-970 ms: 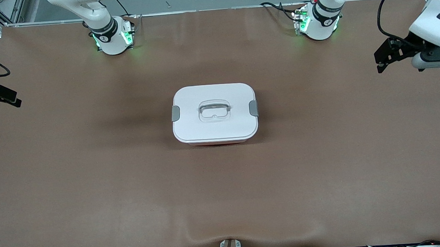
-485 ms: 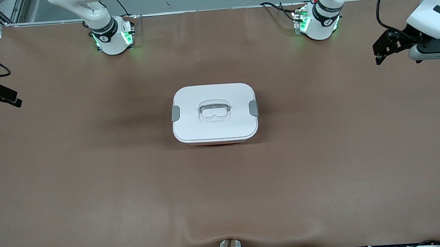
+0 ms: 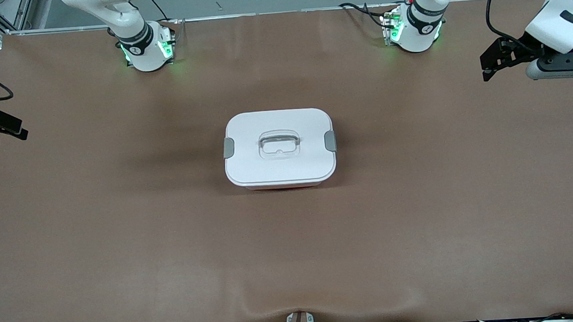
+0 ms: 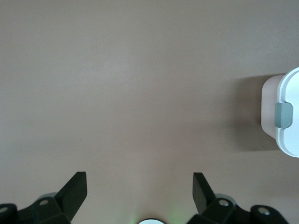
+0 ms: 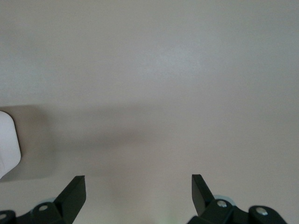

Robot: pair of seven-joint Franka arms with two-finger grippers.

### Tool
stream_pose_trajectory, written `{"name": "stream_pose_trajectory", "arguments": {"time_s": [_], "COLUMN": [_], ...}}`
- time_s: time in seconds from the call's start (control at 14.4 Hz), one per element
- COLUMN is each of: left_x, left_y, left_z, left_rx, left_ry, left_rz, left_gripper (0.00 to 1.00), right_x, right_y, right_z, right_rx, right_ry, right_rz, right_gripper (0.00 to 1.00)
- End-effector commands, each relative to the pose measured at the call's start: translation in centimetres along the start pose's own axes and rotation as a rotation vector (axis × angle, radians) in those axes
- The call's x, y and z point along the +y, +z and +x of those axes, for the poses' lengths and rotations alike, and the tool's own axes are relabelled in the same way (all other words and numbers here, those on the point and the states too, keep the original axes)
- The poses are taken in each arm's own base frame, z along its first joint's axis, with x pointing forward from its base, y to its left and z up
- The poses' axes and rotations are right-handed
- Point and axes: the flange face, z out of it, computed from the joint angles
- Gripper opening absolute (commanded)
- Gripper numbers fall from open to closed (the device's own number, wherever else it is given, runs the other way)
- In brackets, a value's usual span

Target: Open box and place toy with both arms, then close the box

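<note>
Front view shows the white box (image 3: pixel 280 149) standing in the middle of the brown table (image 3: pixel 122 240), with its lid (image 3: pixel 267 174) on and a grey latch (image 3: pixel 228 147) at each short end, one toward each arm's end. From the box, the right gripper (image 3: pixel 21 133) is at about 9 o'clock, at the table's edge, and the left gripper (image 3: pixel 486 69) is at about 2 o'clock, up over the table's end on its own side. Both are well apart from the box. In each wrist view the two black fingers stand wide apart with only bare table between them, so both claws are spread and carry nothing.

No toy shows in any view. I judge that this fits two stages: either the box is closed with the toy not yet brought in, or the toy is already inside and the lid is put back. The lid is opaque, so I cannot tell which. Either way, the box lies closed now.
</note>
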Motion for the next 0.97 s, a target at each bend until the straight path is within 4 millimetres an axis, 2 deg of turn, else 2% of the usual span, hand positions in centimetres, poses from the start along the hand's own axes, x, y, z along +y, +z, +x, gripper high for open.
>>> {"name": "stream_pose_trajectory", "arguments": {"time_s": [0.0,0.28,0.42,0.69,0.9], "left_x": [-0.2,-0.2,-0.4,-0.9,-0.4], "left_y": [-0.5,0.2,0.0,-0.6,-0.2], "left_z": [-0.6,-0.3,-0.3,0.2,0.7], "left_rx": [0.005,-0.009,-0.006,0.01,0.003], "left_ry": [-0.006,-0.009,-0.012,0.004,-0.003], "left_rz": [-0.006,-0.009,-0.014,-0.013,-0.017], "left_gripper": [1.0,1.0,1.0,1.0,1.0], "right_x": [-0.1,0.2,-0.2,-0.5,-0.5], "right_y": [-0.1,-0.3,-1.1,-1.4,-0.8], "right_z": [0.0,0.1,0.1,0.0,-0.1], "right_rx": [-0.004,0.004,0.021,0.027,0.004], "right_ry": [0.015,0.02,0.012,-0.005,-0.007], "right_rz": [-0.008,-0.007,-0.007,-0.009,-0.016], "right_gripper": [1.0,1.0,1.0,1.0,1.0]}}
